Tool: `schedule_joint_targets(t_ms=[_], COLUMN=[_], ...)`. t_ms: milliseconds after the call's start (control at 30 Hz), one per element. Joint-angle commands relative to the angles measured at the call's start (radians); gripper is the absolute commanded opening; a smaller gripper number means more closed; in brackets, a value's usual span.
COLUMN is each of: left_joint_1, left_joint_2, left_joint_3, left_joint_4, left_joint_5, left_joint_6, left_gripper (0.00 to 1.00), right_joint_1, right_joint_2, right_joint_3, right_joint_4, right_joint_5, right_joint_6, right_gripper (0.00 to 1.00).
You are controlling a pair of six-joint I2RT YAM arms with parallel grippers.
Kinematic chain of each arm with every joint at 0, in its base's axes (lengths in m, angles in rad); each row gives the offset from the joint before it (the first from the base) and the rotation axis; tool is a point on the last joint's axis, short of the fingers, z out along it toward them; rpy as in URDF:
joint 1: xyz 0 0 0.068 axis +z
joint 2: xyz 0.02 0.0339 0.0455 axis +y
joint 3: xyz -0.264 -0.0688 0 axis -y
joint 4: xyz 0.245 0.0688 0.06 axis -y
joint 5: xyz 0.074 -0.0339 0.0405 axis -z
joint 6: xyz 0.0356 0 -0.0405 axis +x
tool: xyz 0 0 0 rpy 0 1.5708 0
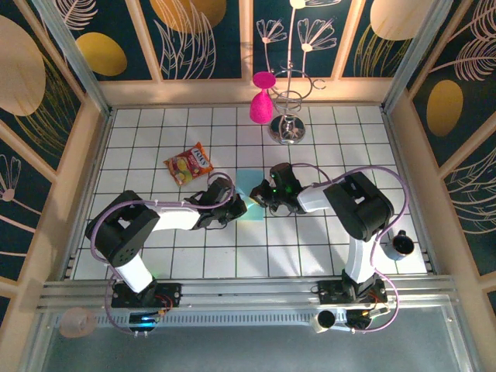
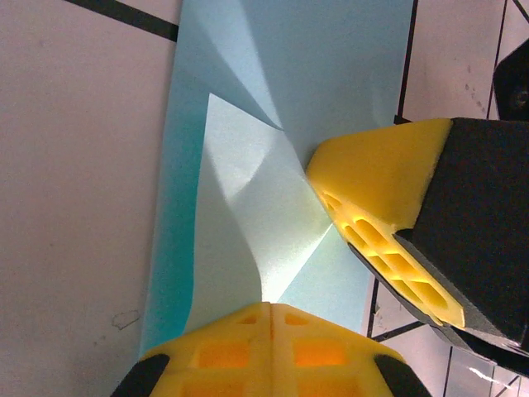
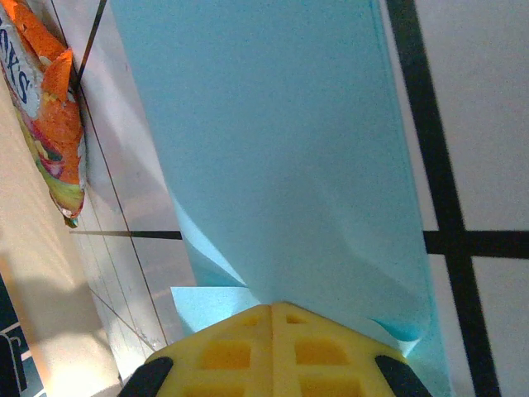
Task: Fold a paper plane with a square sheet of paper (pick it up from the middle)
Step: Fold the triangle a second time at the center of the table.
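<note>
top external view: white gridded worktop [image 1: 294, 248] carries both arms, bent inward and meeting at its middle over the light-blue square sheet of paper [image 1: 249, 184]. a metal stand [image 1: 291, 128] at the back holds an inverted pink cup [image 1: 261, 101]. a snack packet [image 1: 190, 163] lies near the sheet's left. a black cup [image 1: 401, 245] sits far right, contents unclear. left gripper [image 2: 270, 308] and right gripper [image 3: 273, 308] each pinch the creased, part-lifted sheet, jaws closed.
</note>
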Motion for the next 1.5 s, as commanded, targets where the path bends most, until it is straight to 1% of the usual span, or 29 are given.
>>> schedule_joint_targets(t_ms=[0, 467, 500, 767, 900, 1033, 1167, 1333, 1467], left_joint_1=[-0.001, -0.002, -0.002, -0.002, 0.000, 0.000, 0.000, -0.001, 0.000], left_joint_2=[0.009, 0.008, 0.034, 0.037, 0.033, 0.037, 0.042, 0.045, 0.045], left_joint_3=[-0.016, -0.033, -0.035, -0.053, -0.056, -0.053, -0.048, -0.043, -0.042], left_joint_4=[-0.002, -0.017, -0.018, -0.047, -0.065, -0.068, -0.068, -0.064, -0.064], left_joint_5=[-0.022, -0.034, -0.035, -0.046, -0.052, -0.044, -0.032, -0.020, -0.018], left_joint_6=[-0.009, -0.013, -0.012, -0.023, -0.024, -0.023, -0.018, -0.014, -0.014], left_gripper=[0.05, 0.03, 0.03, 0.02, 0.01, 0.00, 0.00, 0.00, 0.00], right_joint_1=[-0.001, -0.001, -0.002, -0.001, -0.008, -0.016, 0.004, 0.048, 0.062], right_joint_2=[0.067, 0.069, 0.069, 0.062, 0.035, -0.044, -0.107, -0.092, -0.062], right_joint_3=[-0.043, -0.041, -0.041, -0.040, -0.029, 0.021, 0.059, 0.069, 0.069], right_joint_4=[-0.155, -0.159, -0.160, -0.164, -0.157, -0.157, -0.175, -0.200, -0.201], right_joint_5=[0.043, 0.043, 0.043, 0.044, 0.047, 0.026, 0.007, -0.002, 0.001], right_joint_6=[0.004, 0.001, 0.001, -0.005, -0.040, -0.151, -0.231, -0.242, -0.226], right_gripper=[0.00, 0.00, 0.00, 0.00, 0.00, 0.00, 0.01, 0.01, 0.00])
